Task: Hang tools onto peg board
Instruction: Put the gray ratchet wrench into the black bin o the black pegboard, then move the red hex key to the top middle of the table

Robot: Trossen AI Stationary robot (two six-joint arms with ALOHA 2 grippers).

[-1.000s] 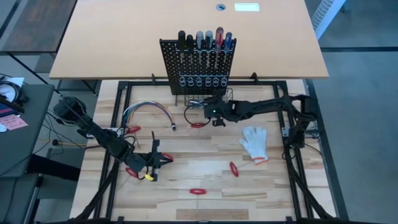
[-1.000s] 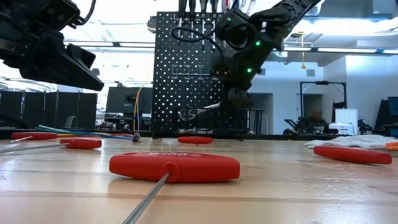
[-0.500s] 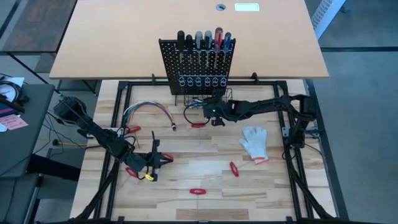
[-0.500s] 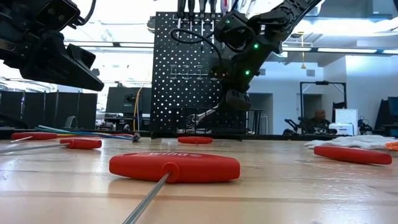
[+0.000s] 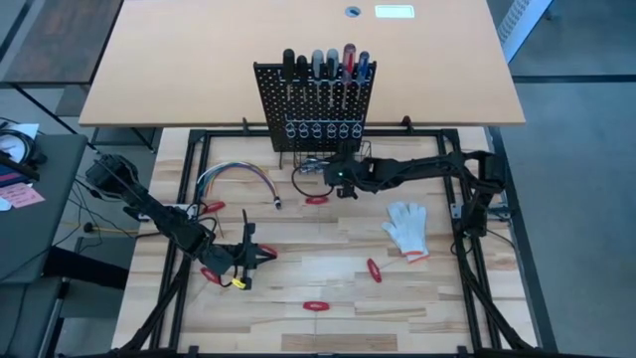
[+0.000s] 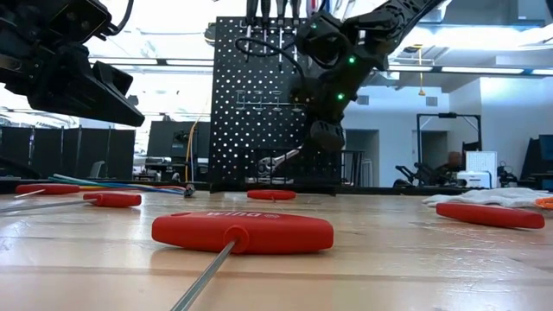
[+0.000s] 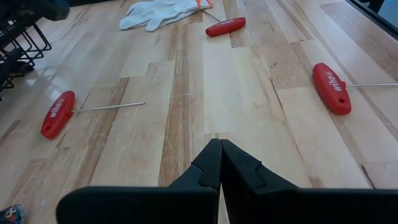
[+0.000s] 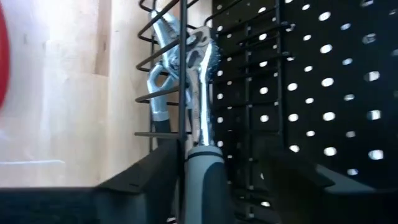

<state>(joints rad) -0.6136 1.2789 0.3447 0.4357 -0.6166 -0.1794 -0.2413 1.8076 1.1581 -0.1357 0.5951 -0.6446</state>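
Note:
The black peg board (image 5: 316,99) stands at the table's far side, with several screwdrivers (image 5: 326,63) in its ring holders and a wire basket (image 8: 163,124) at its base. My right gripper (image 5: 338,179) is at the basket, shut on a silvery wrench with a grey handle (image 8: 202,93). The wrench's head (image 6: 278,161) slants down against the basket wires, beside another silvery tool (image 8: 160,74) lying inside. Red T-handled tools (image 5: 316,305) (image 5: 374,269) (image 5: 316,200) lie flat on the table. My left gripper (image 5: 243,257) hovers shut near the front left, holding nothing. My right gripper holds the wrench by its grey handle (image 8: 203,171), between the two fingers. The fingers run along the tool and point toward the peg board. The wrench is off the table, slanting down from the gripper, its silvery head (image 8: 204,56) at the basket's wires.
A white glove (image 5: 405,227) lies right of centre and a bundle of coloured cables (image 5: 234,179) at the far left. More red handles lie at the left (image 5: 211,207) and in front of my left gripper (image 7: 57,115) (image 7: 331,87). A wooden desk (image 5: 199,60) stands behind the board.
My right gripper has risen a little and moved toward the peg board with the wrench. The wrench has tipped from nearly level to slanting, head down at the basket.

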